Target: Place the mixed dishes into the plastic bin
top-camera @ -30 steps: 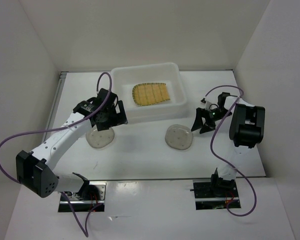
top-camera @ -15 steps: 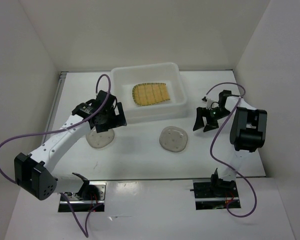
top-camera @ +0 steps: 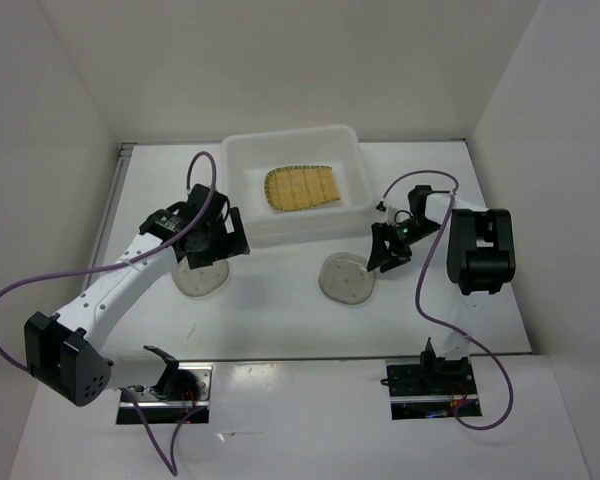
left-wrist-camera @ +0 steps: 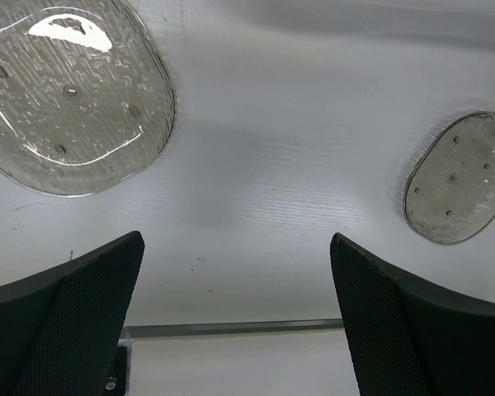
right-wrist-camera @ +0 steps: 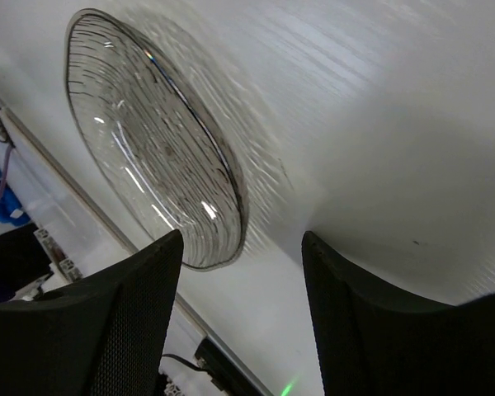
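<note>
Right wrist: fingers (right-wrist-camera: 388, 330) spread, greyish plate (right-wrist-camera: 148, 157) rim just beside.

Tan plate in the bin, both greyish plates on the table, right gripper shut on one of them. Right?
Wrong on one point: the right wrist view shows the right gripper open, fingers apart, not clamped on the greyish plate. Tan plate in the bin, both plates on the table: correct.

Readable text: none anywhere.
On plastic bin (top-camera: 300, 228): no lettering legible.
On tan plate (top-camera: 300, 188): grid lines only.
On greyish plate (right-wrist-camera: 148, 140) ahead of right gripper (right-wrist-camera: 243, 239): ridges only.
</note>
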`<action>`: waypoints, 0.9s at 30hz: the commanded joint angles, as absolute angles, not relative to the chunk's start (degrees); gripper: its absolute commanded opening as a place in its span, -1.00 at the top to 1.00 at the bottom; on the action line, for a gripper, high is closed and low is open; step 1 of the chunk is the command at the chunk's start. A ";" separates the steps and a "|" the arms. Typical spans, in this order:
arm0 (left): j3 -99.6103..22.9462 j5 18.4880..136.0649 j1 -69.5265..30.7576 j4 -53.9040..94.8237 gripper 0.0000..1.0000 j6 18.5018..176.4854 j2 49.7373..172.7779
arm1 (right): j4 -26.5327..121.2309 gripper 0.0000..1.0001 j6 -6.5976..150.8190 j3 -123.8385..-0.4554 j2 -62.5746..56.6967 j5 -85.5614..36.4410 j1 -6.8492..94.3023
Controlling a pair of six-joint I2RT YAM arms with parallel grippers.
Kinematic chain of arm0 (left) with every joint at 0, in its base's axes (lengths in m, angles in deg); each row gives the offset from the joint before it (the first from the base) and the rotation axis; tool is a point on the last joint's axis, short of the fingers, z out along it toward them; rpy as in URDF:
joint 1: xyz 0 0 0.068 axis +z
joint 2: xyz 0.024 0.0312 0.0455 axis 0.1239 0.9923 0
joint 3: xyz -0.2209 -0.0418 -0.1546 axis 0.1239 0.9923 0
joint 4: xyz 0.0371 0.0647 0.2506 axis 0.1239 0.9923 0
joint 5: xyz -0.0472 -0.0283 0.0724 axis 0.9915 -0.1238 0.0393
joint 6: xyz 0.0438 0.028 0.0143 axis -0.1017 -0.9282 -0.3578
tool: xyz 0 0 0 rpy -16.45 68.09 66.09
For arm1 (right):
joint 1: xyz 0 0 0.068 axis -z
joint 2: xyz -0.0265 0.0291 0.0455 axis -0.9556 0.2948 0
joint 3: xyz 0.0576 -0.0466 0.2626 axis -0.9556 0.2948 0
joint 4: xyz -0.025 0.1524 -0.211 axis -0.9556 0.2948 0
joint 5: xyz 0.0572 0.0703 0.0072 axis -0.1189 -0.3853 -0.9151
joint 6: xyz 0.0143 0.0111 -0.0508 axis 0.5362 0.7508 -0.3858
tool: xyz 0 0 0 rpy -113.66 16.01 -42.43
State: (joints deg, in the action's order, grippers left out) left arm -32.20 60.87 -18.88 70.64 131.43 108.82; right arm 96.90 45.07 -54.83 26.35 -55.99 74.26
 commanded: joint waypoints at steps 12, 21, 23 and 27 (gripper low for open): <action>-30.06 60.49 -18.55 73.18 -1.00 135.22 103.53 | 98.35 0.21 42.80 -56.12 32.43 -57.96 69.78; -30.06 59.96 -18.55 73.72 -1.00 135.22 103.00 | 97.12 0.99 44.81 -55.60 30.86 -56.48 71.09; -30.06 59.96 -18.55 74.24 -1.00 135.22 103.00 | 96.50 0.99 45.34 -55.59 28.41 -55.68 73.55; -30.59 59.44 -18.55 75.56 -1.00 135.22 101.07 | 101.32 0.99 41.06 -56.91 25.85 -55.15 79.00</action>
